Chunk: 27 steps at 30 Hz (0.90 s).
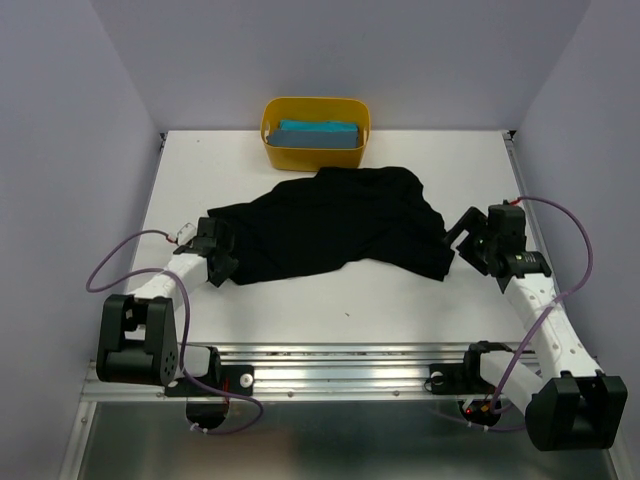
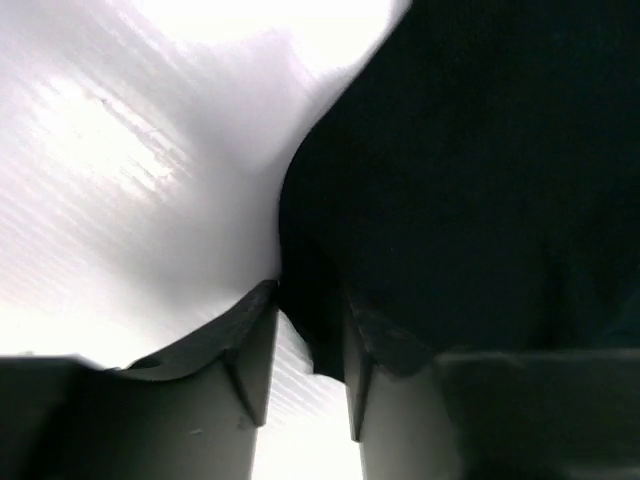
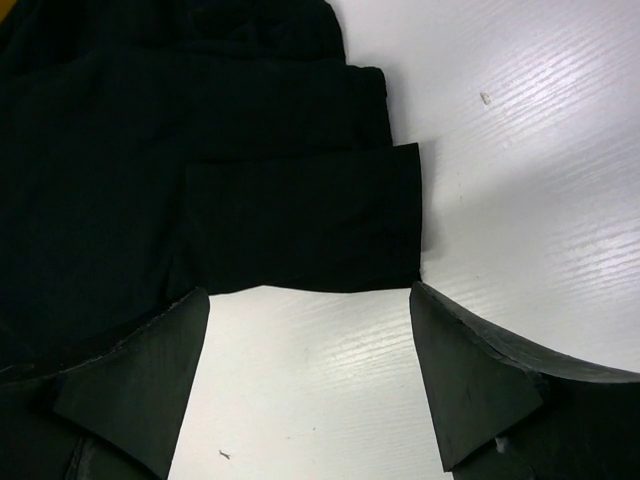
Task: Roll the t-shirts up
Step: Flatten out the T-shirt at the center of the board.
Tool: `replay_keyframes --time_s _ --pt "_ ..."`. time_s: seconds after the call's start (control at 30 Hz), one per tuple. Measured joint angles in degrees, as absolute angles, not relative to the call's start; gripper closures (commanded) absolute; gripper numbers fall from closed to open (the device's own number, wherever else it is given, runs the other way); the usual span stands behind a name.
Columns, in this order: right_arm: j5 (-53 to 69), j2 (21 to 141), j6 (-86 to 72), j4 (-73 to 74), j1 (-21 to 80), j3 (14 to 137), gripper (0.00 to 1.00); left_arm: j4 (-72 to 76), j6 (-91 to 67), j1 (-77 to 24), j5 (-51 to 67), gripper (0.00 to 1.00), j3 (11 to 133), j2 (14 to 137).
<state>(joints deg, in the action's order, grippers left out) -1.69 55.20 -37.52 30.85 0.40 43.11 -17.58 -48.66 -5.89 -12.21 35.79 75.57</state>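
Note:
The black t-shirt [image 1: 340, 225] lies crumpled and spread across the middle of the white table. My left gripper [image 1: 220, 262] is at its left edge. In the left wrist view the jaws [image 2: 310, 300] are nearly together, with a fold of the black t-shirt [image 2: 470, 180] pinched between the tips. My right gripper [image 1: 462, 235] is at the shirt's right edge. It is open [image 3: 310, 288], and a sleeve hem of the black t-shirt [image 3: 300, 215] lies just ahead of the fingertips, not touching them. The teal-blue t-shirt [image 1: 318, 133] lies folded in the yellow tub.
The yellow tub [image 1: 272, 150] stands at the back centre of the table, just behind the black shirt. Bare white table [image 1: 330, 305] lies between the shirt and the near edge. Purple cables loop beside both arm bases. Walls close in on both sides.

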Motion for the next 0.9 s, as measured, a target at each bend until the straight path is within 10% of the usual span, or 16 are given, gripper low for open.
replay_keyframes --time_s 0.03,0.53,0.9 --pt "-1.67 55.20 -37.52 30.87 0.40 42.89 0.13 -16.95 -48.82 -5.89 -11.99 0.99 35.62 75.64" --pt "2.13 57.39 -39.94 29.54 0.40 36.91 0.18 -20.93 -48.07 -5.89 -11.20 1.00 42.22 64.36" --pt "4.27 67.33 -39.29 24.84 0.40 36.12 0.40 -21.28 -47.53 -5.89 -10.66 1.00 44.71 64.42"
